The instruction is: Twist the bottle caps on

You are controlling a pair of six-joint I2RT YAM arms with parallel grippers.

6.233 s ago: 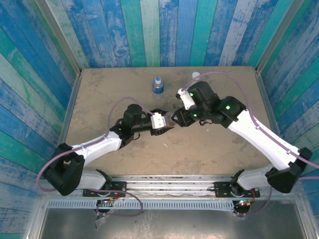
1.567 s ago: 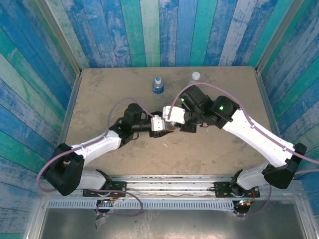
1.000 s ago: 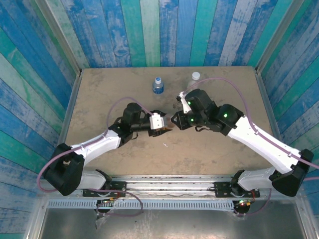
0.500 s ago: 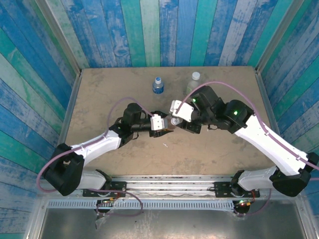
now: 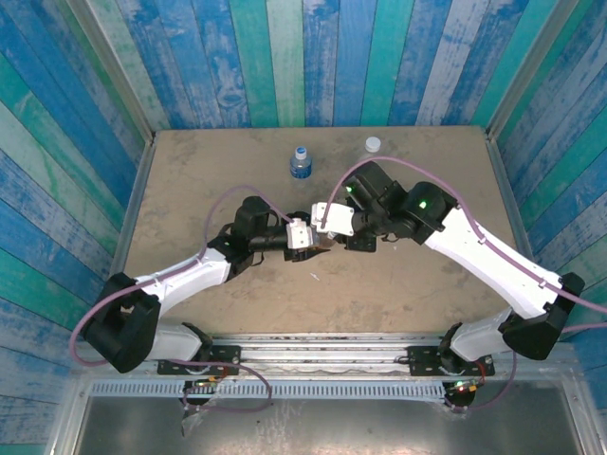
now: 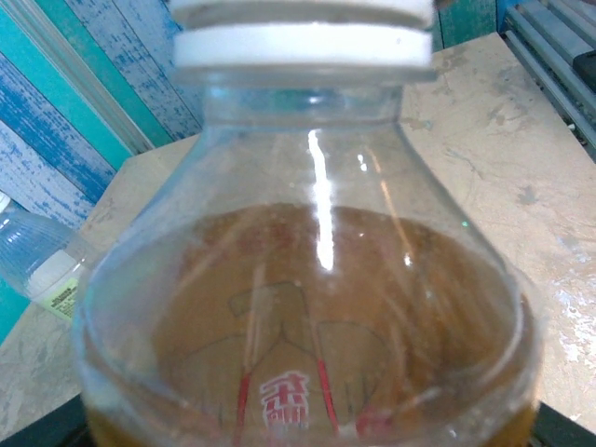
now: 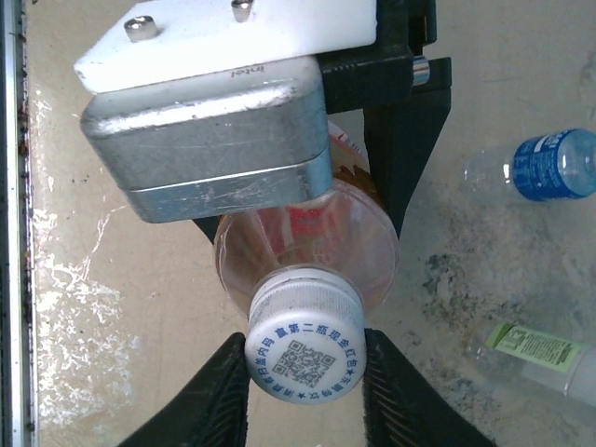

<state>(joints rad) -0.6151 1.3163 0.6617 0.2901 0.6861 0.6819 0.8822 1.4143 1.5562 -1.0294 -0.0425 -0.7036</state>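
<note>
While both arms meet over the middle of the table (image 5: pixel 190 180), I log the following.

Left hand (image 5: pixel 320 244): clenched around the body of the orange bottle (image 7: pixel 307 247). In the right wrist view one black finger (image 7: pixel 410 140) of it runs down the bottle's side, and its grey camera block lies across the bottle's lower half. The bottle is held off the table, neck pointing toward the right arm.

Left wrist view: I look up the bottle's shoulder. Orange-brown liquid fills the lower part, with red print on the label low in the frame. The neck is clear, and the white cap (image 6: pixel 303 42) sits on top of it.

Right hand (image 7: pixel 304 386): grasping the white cap. Its two black fingers (image 7: pixel 219 391) press the rim from opposite sides, with no gap that I can see. The cap's flat top faces the wrist camera and carries a ring of blue print around a square code.

From above, the two hands are nose to nose, and the bottle between them is mostly covered.

Other bottles: the blue-label bottle (image 5: pixel 301 163) stands near the far edge of the table, about mid-width, well apart from both hands. The pale bottle (image 5: pixel 372 145) is close to the far edge too, toward the far right corner, just beyond the right arm's wrist. The two are apart from each other.
</note>
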